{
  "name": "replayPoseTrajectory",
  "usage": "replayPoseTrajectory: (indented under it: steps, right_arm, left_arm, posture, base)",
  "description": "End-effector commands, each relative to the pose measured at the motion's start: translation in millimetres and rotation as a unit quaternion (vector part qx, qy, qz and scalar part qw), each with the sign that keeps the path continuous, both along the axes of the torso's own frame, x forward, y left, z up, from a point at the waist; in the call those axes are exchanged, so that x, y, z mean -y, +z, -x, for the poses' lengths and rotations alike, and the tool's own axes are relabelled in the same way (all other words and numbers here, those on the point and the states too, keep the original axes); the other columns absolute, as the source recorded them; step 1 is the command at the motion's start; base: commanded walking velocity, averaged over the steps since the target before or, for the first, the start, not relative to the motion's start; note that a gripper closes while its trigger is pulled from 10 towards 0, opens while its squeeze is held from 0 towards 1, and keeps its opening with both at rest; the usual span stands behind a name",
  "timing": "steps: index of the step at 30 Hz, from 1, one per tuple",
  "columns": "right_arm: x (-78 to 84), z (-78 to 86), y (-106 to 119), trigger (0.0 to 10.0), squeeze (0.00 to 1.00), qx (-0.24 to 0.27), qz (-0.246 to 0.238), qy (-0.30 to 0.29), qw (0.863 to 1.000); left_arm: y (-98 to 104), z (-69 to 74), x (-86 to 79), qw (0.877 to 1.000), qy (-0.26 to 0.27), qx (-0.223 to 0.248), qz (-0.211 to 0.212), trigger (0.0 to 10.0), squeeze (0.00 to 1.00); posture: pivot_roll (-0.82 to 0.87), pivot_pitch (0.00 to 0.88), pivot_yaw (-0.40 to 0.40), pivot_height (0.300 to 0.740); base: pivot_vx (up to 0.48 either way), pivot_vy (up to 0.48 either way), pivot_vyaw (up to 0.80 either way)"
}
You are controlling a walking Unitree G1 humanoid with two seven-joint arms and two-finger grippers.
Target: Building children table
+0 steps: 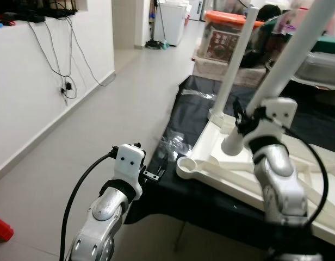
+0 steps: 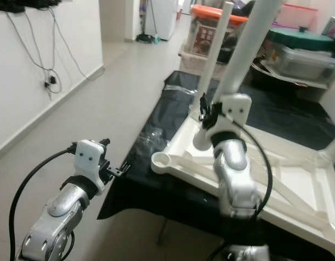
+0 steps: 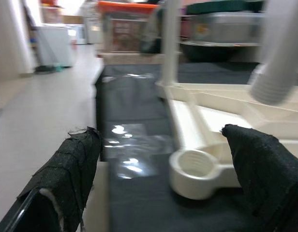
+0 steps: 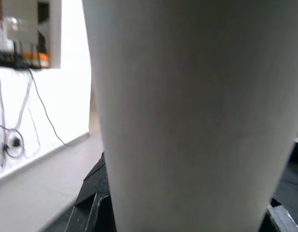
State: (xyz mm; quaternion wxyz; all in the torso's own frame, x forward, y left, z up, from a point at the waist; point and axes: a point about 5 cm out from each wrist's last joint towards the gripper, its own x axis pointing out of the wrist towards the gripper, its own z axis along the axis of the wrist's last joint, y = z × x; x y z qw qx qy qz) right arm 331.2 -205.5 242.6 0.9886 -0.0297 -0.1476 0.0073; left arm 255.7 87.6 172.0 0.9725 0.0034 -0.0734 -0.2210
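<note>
one leg [image 1: 287, 60] sits clamped in our right gripper [image 1: 244, 124], threaded end just short of the upturned tabletop [image 2: 298, 179]; our left gripper [image 3: 173, 169] spreads wide in the air, short of the empty corner socket [image 3: 195, 171].

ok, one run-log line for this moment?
step: fit leg | right gripper: holding table leg above upturned tabletop | left gripper: open, facing empty corner socket
</note>
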Motion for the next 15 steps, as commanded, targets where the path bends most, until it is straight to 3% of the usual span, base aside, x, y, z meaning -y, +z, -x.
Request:
replayPoseTrajectory:
  steps: [1, 4, 6, 7, 9, 15]
  right_arm:
    - [4.4, -6.5, -3, 10.0, 0.00, -0.018, -0.008, 0.021, 1.000]
    - [5.9, -20.7, -4, 10.0, 0.00, -0.053, -0.009, 0.076, 0.996]
    - [5.9, -20.7, -4, 10.0, 0.00, -0.053, -0.009, 0.076, 0.996]
    - [3.4, -37.2, 0, 10.0, 0.00, -0.066, -0.031, 0.117, 0.990]
    - [-1.4, -48.4, 10, 10.0, 0.00, -0.061, -0.055, 0.148, 0.986]
    - [-4.2, -53.4, 20, 10.0, 0.00, -0.045, -0.071, 0.171, 0.982]
  left_arm:
    - [-2, 4.8, 2.5, 1.000, -0.013, -0.011, 0.002, 10.0, 0.00]
    - [-3, 11.3, 3.4, 1.000, -0.024, -0.016, -0.003, 10.0, 0.00]
    - [-3, 11.3, 3.4, 1.000, -0.024, -0.016, -0.003, 10.0, 0.00]
    - [-2, 16.8, 4.1, 0.999, -0.033, -0.024, -0.005, 10.0, 0.00]
    - [0, 21.3, 5.5, 0.999, -0.040, -0.030, -0.004, 10.0, 0.00]
    - [0, 25.0, 6.4, 0.998, -0.044, -0.035, -0.003, 10.0, 0.00]
  posture:
    - [0.09, 0.071, -0.128, 0.740]
    - [0.09, 0.115, -0.132, 0.740]
    - [0.09, 0.115, -0.132, 0.740]
    - [0.10, 0.180, -0.134, 0.740]
    - [0.10, 0.197, -0.137, 0.740]
    - [0.10, 0.230, -0.141, 0.740]
  base:
    - [0.000, 0.000, 0.00]
    - [0.000, 0.000, 0.00]
    - [0.000, 0.000, 0.00]
    - [0.000, 0.000, 0.00]
    - [0.000, 0.000, 0.00]
    - [0.000, 0.000, 0.00]
